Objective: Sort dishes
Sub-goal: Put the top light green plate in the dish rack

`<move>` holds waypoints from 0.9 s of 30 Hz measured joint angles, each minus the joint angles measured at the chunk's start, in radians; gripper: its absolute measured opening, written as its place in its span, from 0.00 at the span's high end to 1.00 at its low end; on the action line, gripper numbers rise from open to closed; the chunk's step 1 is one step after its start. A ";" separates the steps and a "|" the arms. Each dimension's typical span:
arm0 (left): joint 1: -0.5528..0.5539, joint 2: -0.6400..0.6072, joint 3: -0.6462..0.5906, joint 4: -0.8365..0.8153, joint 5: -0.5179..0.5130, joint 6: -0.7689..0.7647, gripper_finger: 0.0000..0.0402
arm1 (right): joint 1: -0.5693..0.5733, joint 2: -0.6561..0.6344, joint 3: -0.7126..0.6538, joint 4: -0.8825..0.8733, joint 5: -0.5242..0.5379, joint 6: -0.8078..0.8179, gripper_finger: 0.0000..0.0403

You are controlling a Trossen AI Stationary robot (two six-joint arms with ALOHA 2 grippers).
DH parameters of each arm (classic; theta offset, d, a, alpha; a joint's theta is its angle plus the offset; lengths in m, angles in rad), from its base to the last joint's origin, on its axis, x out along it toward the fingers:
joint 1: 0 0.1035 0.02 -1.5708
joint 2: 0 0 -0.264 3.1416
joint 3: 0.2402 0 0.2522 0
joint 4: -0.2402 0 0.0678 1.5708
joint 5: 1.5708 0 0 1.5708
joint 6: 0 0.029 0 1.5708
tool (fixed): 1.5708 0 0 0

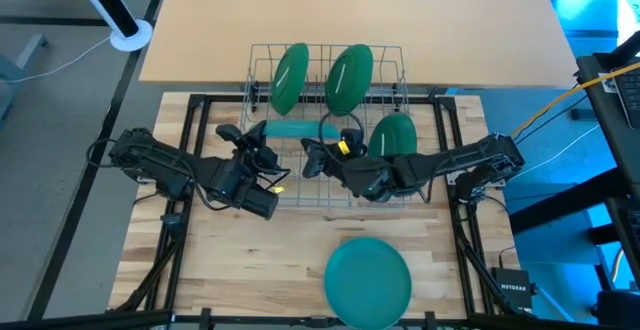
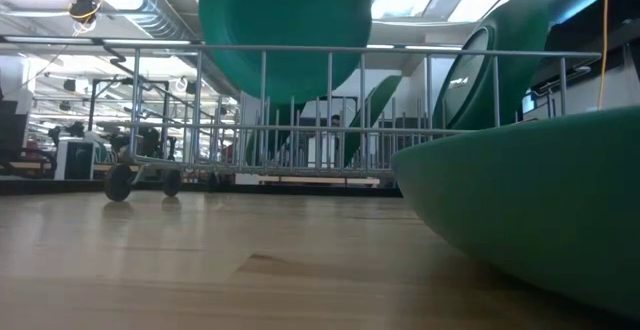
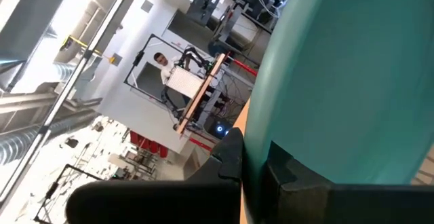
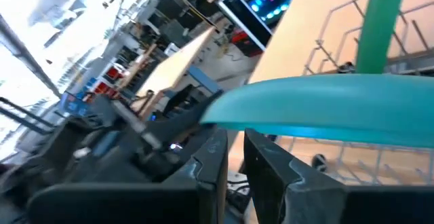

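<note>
A teal plate (image 1: 291, 129) is clamped edge-on above the wire rack (image 1: 390, 70) by the left gripper (image 1: 258, 142).

Both arms reach in from the sides toward the middle of the desk, elbows low and forearms angled inward. The left hand (image 1: 262, 142) sits at the left end of a teal plate (image 1: 298, 129), its fingers (image 3: 230, 157) pinched on the plate's rim. The right hand (image 1: 318, 156) sits at the plate's right end, its fingers (image 4: 213, 157) nearly together, with nothing between them.
</note>
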 joint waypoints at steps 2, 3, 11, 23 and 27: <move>0.001 0.000 0.000 0.000 0.000 0.003 1.00 | 0.013 -0.001 0.000 0.009 0.023 -0.015 0.86; 0.000 0.000 0.000 0.000 0.000 0.003 1.00 | 0.020 -0.001 0.000 0.010 0.037 -0.021 0.86; -0.008 0.000 0.000 0.002 0.000 -0.004 1.00 | 0.024 -0.001 0.000 0.002 0.071 -0.023 0.86; -0.008 0.000 0.000 0.010 0.000 -0.012 1.00 | 0.025 0.000 0.000 0.002 0.082 -0.023 0.86; -0.021 0.000 0.000 0.040 0.000 -0.005 1.00 | 0.024 0.001 0.000 -0.004 0.080 -0.023 0.86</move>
